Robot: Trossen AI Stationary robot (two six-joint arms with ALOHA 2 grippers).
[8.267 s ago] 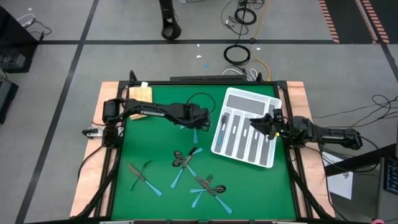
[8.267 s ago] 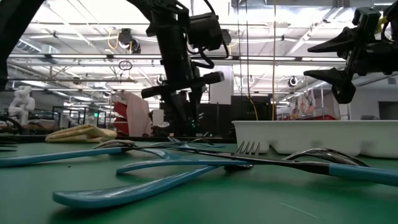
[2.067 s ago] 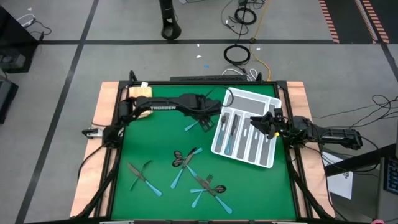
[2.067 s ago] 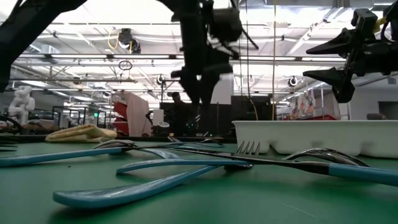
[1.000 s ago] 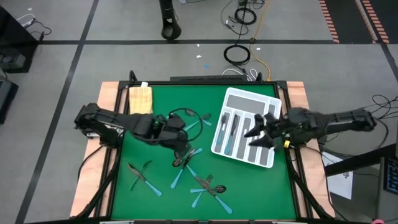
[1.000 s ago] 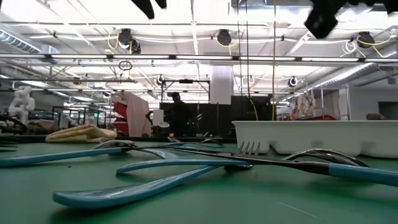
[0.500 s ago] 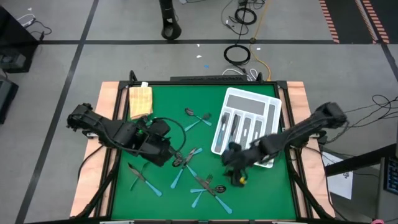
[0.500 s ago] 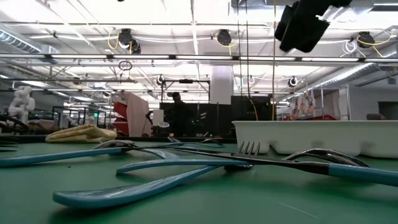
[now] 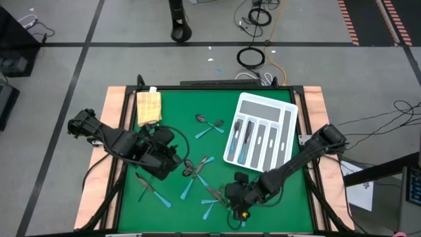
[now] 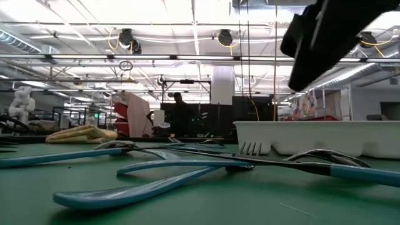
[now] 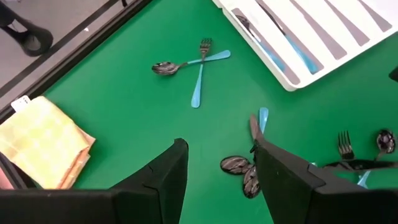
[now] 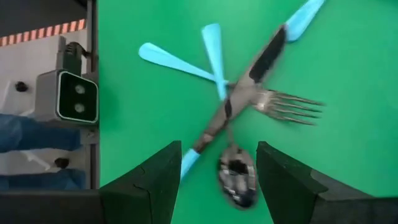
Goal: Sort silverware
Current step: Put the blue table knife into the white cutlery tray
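Sorting's barely started: the white tray (image 9: 284, 117) at 2 o'clock holds two pieces while most silverware (image 9: 217, 193) sits loose on the mat around 6, with the right gripper (image 12: 214, 180) spread empty above it and the left gripper (image 11: 217, 171) spread too.

- You've got a grey floor (image 9: 66, 39) crossed by dark tape lines, with cables (image 9: 251, 58) coiled behind the table (image 9: 314, 99).
- Behind it, you're looking into a big hall with bright ceiling strip lights (image 10: 187, 12), overhead pipes (image 10: 156, 57) and a white pillar (image 10: 221, 84).
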